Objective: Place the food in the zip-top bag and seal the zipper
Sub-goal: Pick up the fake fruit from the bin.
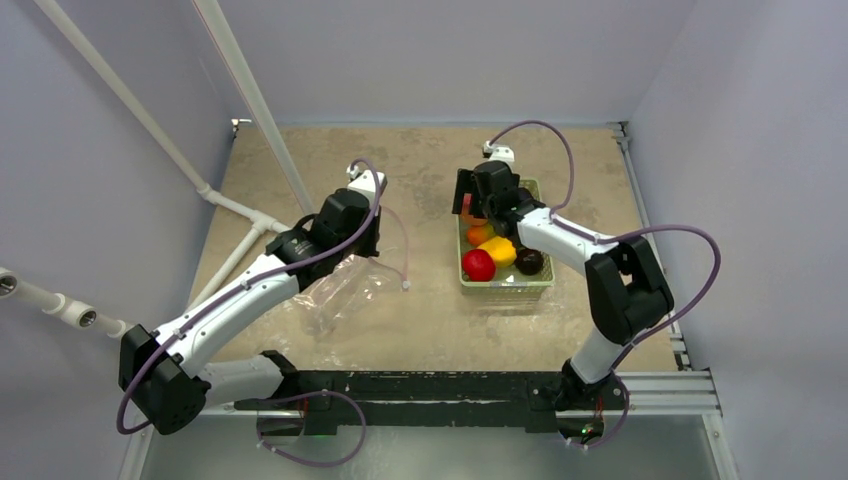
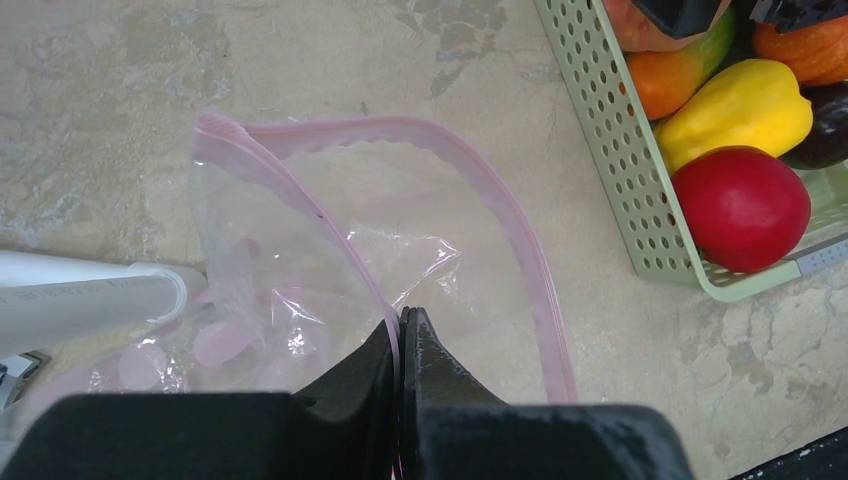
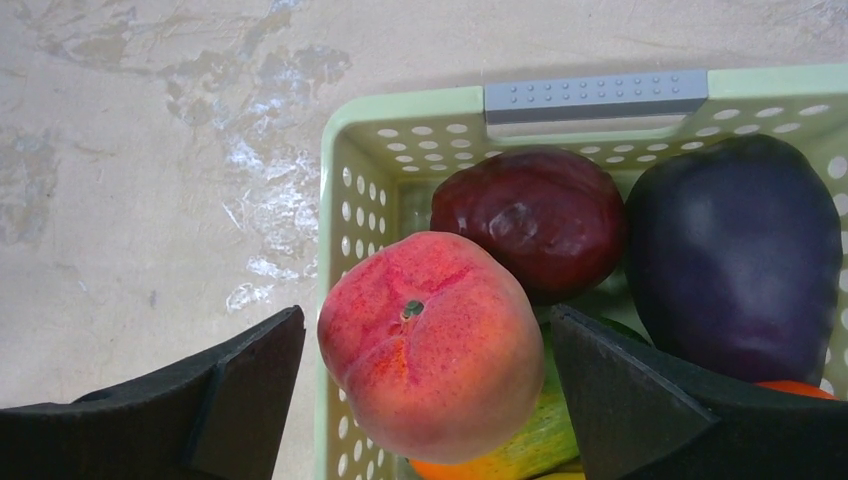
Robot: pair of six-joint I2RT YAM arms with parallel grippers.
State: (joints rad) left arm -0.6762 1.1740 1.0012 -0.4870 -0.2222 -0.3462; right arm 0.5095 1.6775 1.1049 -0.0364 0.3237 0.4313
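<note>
Bag (image 2: 330, 260) lies on the table (image 2: 150, 100) under your left gripper (image 2: 400, 325), which pinches its pink zipper (image 2: 500, 200) rim tight. Rightward, your right gripper (image 3: 425, 320) hangs spread wide over the basket (image 3: 400, 110), the peach (image 3: 430, 345) sitting between its fingers.

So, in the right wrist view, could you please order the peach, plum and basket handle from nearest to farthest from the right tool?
1. Peach, between the open jaws.
2. Plum, just beyond it.
3. Handle, on the basket rim, farthest.
</note>
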